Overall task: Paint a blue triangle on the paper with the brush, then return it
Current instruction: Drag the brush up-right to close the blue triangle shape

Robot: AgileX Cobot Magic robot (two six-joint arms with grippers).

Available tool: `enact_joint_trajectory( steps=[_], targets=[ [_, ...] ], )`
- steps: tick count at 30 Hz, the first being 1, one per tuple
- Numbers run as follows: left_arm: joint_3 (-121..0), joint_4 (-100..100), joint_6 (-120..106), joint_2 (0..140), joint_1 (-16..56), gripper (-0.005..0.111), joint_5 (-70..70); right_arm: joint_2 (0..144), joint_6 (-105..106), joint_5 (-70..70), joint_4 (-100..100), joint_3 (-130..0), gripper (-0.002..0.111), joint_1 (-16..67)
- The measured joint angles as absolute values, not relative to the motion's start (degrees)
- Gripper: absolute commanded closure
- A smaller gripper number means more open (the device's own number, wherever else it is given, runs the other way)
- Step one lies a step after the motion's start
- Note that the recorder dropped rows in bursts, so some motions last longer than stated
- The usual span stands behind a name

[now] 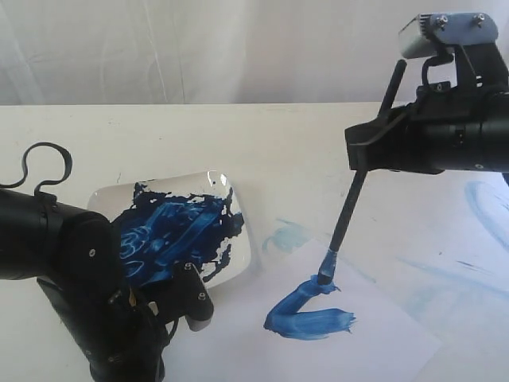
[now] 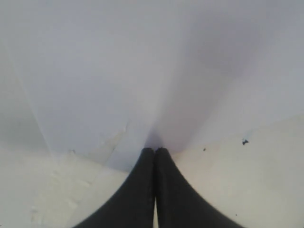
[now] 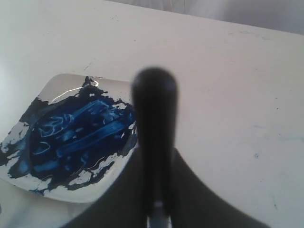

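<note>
The brush (image 1: 350,199) stands steeply tilted, its black handle in my right gripper (image 1: 362,155), which is shut on it. Its blue-stained tip (image 1: 326,274) touches the paper (image 1: 238,350). The blue triangle (image 1: 306,314) shows as two joined thick dark-blue strokes, one along the bottom and one rising to the brush tip. In the right wrist view the brush handle (image 3: 154,118) rises between the fingers of that gripper (image 3: 154,156). My left gripper (image 1: 197,310) is shut, its tips (image 2: 155,151) low by the left edge of the paper (image 2: 118,71).
A square white dish (image 1: 242,239) smeared with dark blue paint sits left of the paper, just behind my left arm; its rim (image 3: 61,194) also shows in the right wrist view. Pale blue smears (image 1: 485,207) mark the cream tabletop (image 1: 238,143) to the right.
</note>
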State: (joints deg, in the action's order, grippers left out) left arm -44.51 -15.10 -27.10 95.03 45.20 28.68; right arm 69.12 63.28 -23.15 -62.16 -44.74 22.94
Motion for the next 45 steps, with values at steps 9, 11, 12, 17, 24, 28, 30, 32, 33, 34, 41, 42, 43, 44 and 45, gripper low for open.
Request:
enact_joint_trajectory(
  steps=[9, 11, 12, 17, 24, 28, 30, 32, 33, 34, 41, 42, 43, 44, 45],
  targets=[
    [-44.51, -15.10, -27.10, 95.03, 45.20, 0.107, 28.68, 71.94, 63.48, -20.92, -62.73, -44.73, 0.108, 22.94],
    [-44.51, -15.10, -27.10, 95.03, 45.20, 0.107, 28.68, 71.94, 63.48, -21.69, -62.73, -44.73, 0.108, 22.94],
    [-44.51, -15.10, -27.10, 95.03, 45.20, 0.107, 28.68, 71.94, 63.48, -21.95, -62.73, -44.73, 0.108, 22.94],
    [-44.51, -15.10, -27.10, 95.03, 45.20, 0.107, 28.68, 71.94, 62.64, -23.40, -60.88, -44.73, 0.108, 22.94],
    [-44.51, -15.10, -27.10, 95.03, 45.20, 0.107, 28.68, 71.71, 56.32, -23.76, -54.85, -44.73, 0.108, 22.94],
    [-44.51, -15.10, -27.10, 95.03, 45.20, 0.107, 28.68, 71.54, 55.11, -24.51, -53.61, -44.73, 0.108, 22.94],
    [-44.51, -15.10, -27.10, 95.03, 45.20, 0.107, 28.68, 71.44, 54.71, -24.73, -53.22, -44.73, 0.108, 22.94],
    [-44.51, -15.10, -27.10, 95.03, 45.20, 0.107, 28.68, 71.44, 54.17, -24.73, -52.51, -44.73, 0.108, 22.94],
    [-44.51, -15.10, -27.10, 95.03, 45.20, 0.107, 28.68, 71.44, 53.92, -24.87, -52.21, -44.84, 0.108, 22.94],
    [-44.51, -15.10, -27.10, 95.03, 45.20, 0.107, 28.68, 71.44, 53.59, -24.99, -51.80, -44.84, 0.108, 22.94],
    [-44.51, -15.10, -27.10, 95.03, 45.20, 0.107, 28.68, 70.05, 48.85, -25.58, -47.02, -44.84, 0.108, 22.94],
    [-44.51, -15.10, -27.10, 95.03, 45.20, 0.107, 28.68, 69.67, 48.05, -25.87, -46.02, -44.84, 0.108, 22.94],
    [-44.51, -15.10, -27.10, 95.03, 45.20, 0.107, 28.68, 69.19, 47.12, -26.13, -44.82, -44.84, 0.108, 22.94],
    [-44.51, -15.10, -27.10, 95.03, 45.20, 0.107, 28.68, 68.73, 45.99, -26.27, -43.45, -44.84, 0.108, 22.94],
    [-44.51, -15.10, -27.10, 95.03, 45.20, 0.107, 28.68, 68.30, 44.96, -26.50, -42.27, -44.84, 0.108, 22.94]
  ],
)
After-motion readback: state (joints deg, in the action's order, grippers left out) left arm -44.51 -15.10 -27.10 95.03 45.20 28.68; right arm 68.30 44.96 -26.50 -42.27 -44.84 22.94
